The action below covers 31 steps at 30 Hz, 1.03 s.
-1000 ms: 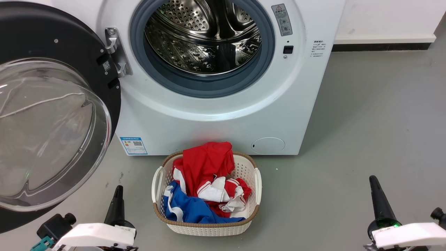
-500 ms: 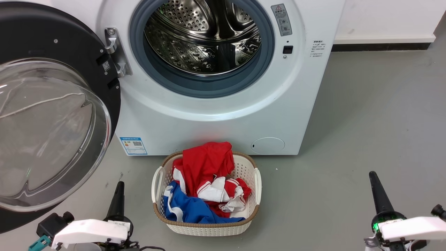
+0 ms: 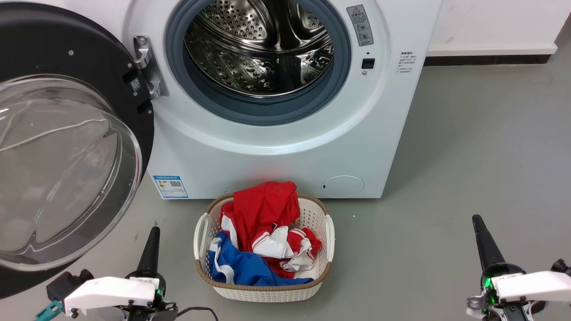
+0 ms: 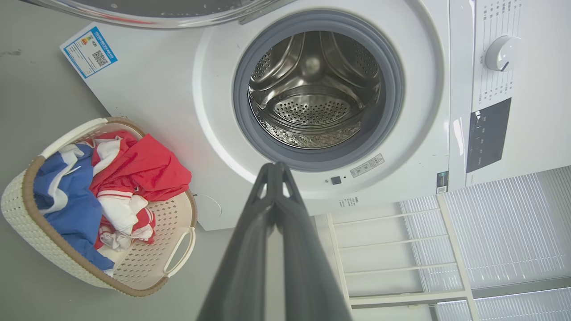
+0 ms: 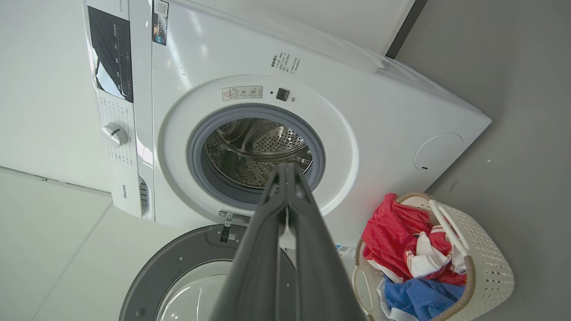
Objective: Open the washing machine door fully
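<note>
Washing machine door is hanging wide open on the left side of the head view, swung out on its metal hinge, with the black rim and the clear glass bowl facing the camera. It is standing well clear of the opening, and the washing machine is showing its perforated steel drum ringed by the grey rubber gasket. Low on the white front, the blue sticker is sitting at the left and the round flap at the right.

Down on the grey floor, a white laundry basket with a brown rim is sitting just in front of the machine, a red-and-white garment heaped over a blue one inside it.

And the arms: the left gripper is hovering at the lower left, between the door's lower edge and the basket, touching neither. Its two dark fingers are pressed together, tips meeting, as the left wrist view confirms. The right gripper is hovering at the lower right, well apart from the basket and the machine, and its jaws are closed too, tips meeting in the right wrist view.
</note>
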Available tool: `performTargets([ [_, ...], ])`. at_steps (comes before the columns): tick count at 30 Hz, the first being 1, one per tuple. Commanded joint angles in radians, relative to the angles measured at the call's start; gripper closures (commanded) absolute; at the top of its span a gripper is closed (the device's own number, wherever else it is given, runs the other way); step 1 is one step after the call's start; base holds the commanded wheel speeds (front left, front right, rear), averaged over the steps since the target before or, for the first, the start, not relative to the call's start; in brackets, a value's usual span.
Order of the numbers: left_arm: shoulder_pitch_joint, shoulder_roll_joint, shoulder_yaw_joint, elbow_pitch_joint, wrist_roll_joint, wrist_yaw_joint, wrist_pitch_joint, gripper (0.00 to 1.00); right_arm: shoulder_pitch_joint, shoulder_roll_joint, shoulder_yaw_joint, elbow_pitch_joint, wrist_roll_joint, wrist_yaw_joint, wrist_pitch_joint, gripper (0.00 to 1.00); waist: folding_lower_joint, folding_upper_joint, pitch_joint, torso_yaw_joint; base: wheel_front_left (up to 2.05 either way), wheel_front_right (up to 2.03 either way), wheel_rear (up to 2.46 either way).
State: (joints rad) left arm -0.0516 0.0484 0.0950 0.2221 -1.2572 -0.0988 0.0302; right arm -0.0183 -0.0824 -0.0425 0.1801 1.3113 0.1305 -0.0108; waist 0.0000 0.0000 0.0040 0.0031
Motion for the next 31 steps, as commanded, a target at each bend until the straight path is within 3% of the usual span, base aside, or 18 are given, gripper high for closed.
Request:
performTargets([
  [1, -0.025, 0.003, 0.003, -0.002, -0.027, -0.008, 0.007, 1.0, -0.028, -0.005, -0.004, 0.0, 0.026, 0.0, 0.007, 1.0, 0.0, 0.0, 0.0, 0.0, 0.0, 0.0, 0.0],
  [31, -0.054, 0.003, 0.017, 0.018, -0.271, -0.027, 0.066, 1.0, -0.078, 0.001, -0.025, 0.048, 0.257, 0.0, 0.072, 1.0, 0.0, 0.0, -0.001, -0.002, 0.0, 0.0, 0.0],
])
